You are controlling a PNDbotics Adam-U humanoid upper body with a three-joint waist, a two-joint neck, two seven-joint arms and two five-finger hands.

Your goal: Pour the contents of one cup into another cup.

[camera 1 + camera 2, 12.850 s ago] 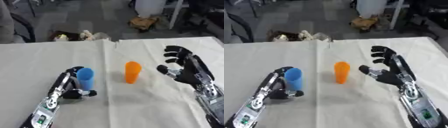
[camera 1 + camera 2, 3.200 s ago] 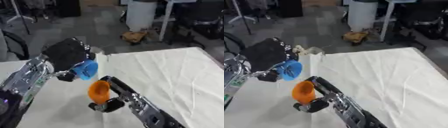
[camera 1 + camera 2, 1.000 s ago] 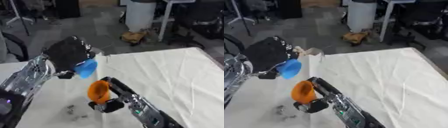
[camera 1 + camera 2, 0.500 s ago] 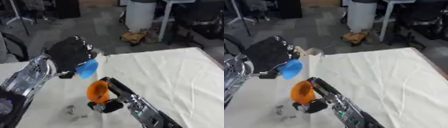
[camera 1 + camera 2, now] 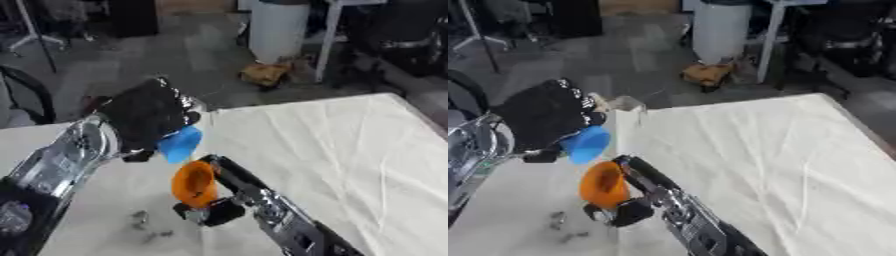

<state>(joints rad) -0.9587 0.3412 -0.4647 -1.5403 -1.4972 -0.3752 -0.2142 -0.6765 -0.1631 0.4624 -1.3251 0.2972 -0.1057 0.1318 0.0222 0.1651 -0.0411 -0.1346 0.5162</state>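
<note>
My left hand is shut on a blue cup, held up and tipped so its mouth points down toward an orange cup. My right hand is shut on the orange cup, which it holds raised over the white table with its open mouth turned toward the left. The blue cup's rim hangs just above the orange cup's rim. Several small dark bits lie scattered on the cloth below and left of the cups.
The white cloth-covered table stretches away to the right, with its far edge near the middle of the view. Beyond it are a grey floor, a white cylinder bin, chairs and a brown object.
The blue cup has dropped closer to the orange cup's rim over the last second. Since 3.2 s ago, small dark bits have appeared on the cloth below the cups.
</note>
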